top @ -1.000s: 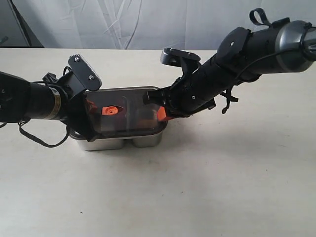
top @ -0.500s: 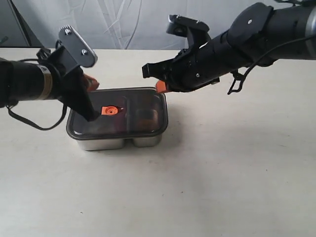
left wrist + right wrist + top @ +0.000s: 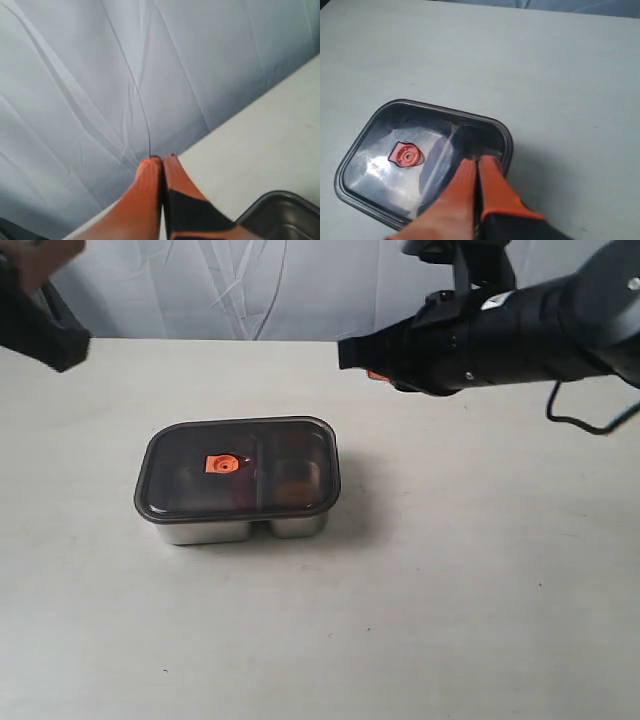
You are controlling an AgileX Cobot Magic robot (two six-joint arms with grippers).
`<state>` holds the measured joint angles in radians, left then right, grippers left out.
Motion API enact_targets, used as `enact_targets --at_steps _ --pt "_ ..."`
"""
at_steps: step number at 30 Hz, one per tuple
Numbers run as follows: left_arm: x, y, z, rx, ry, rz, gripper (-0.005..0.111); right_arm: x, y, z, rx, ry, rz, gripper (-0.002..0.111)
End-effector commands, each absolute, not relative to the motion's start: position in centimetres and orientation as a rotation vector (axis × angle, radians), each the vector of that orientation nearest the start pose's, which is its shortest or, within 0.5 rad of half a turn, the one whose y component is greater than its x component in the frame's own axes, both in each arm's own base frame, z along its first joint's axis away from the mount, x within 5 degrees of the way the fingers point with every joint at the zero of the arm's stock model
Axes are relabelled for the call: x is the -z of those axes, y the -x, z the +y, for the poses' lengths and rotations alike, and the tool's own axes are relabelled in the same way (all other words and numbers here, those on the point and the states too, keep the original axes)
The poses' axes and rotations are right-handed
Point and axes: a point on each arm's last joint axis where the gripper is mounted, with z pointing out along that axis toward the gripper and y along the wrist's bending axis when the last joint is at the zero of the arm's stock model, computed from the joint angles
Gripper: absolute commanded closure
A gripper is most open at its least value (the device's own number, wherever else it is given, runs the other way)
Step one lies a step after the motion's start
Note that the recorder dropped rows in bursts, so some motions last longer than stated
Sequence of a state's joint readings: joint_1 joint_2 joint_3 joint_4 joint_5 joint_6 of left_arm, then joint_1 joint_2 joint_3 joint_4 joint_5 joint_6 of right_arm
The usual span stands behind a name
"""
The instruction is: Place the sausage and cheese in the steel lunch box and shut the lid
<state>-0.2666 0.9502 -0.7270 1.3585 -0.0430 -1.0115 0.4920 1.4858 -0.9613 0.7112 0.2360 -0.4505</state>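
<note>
- Lunch box (image 3: 235, 531) sits on the counter (image 3: 460, 600), left of the middle in the exterior view, with its long side facing the camera.
- The lid (image 3: 290, 445) lies flat on top and covers the whole box. Its rim runs evenly around the steel walls.
- The orange valve (image 3: 222, 464) shows on the lid's left half in the exterior view.
- Through the smoky lid I see only dim shapes in the two compartments, so I cannot pick out the sausage or the cheese.
- My right gripper (image 3: 477, 161) is clenched, its orange fingers (image 3: 492, 185) pressed together with nothing between them.
- In the exterior view the right gripper is raised behind and to the right of the box, clear of the lid, and its tip points left.
- My left gripper (image 3: 161, 160) is also clenched and empty, its two orange fingers side by side.
- The left gripper points toward the pale cloth (image 3: 100, 75) hanging behind the counter, and a dark rounded corner of the lid shows beside it in the left wrist view.
- In the exterior view the left arm shows only at the top left corner, well apart from the box.
</note>
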Motion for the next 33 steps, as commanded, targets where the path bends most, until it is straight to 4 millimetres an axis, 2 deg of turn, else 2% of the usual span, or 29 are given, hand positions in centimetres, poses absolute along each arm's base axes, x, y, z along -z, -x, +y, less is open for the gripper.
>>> enact_targets --at_steps 1,6,11,19,22,33 --pt "-35.8 -14.7 -4.1 0.010 -0.421 1.513 0.107 -26.8 -25.3 14.0 -0.487 0.291 2.111 0.109" --pt "-33.8 -10.3 -2.3 0.036 -0.276 1.481 0.107 -25.0 -22.7 11.6 -0.402 0.225 2.064 0.109" --pt "-30.9 -7.9 -1.5 0.122 -0.180 1.476 0.107 -22.2 -20.8 10.5 -0.360 0.231 2.139 0.109" --pt "-28.3 -7.0 -1.7 0.185 -0.199 1.470 0.107 -19.9 -19.6 9.5 -0.335 0.171 2.206 0.109" --pt "-28.5 -6.9 -2.1 0.222 -0.228 1.443 0.107 -19.6 -19.2 9.7 -0.371 0.165 2.255 0.109" --pt "-28.7 -6.8 -2.4 0.240 -0.259 1.419 0.107 -19.6 -19.3 9.7 -0.369 0.160 2.251 0.109"
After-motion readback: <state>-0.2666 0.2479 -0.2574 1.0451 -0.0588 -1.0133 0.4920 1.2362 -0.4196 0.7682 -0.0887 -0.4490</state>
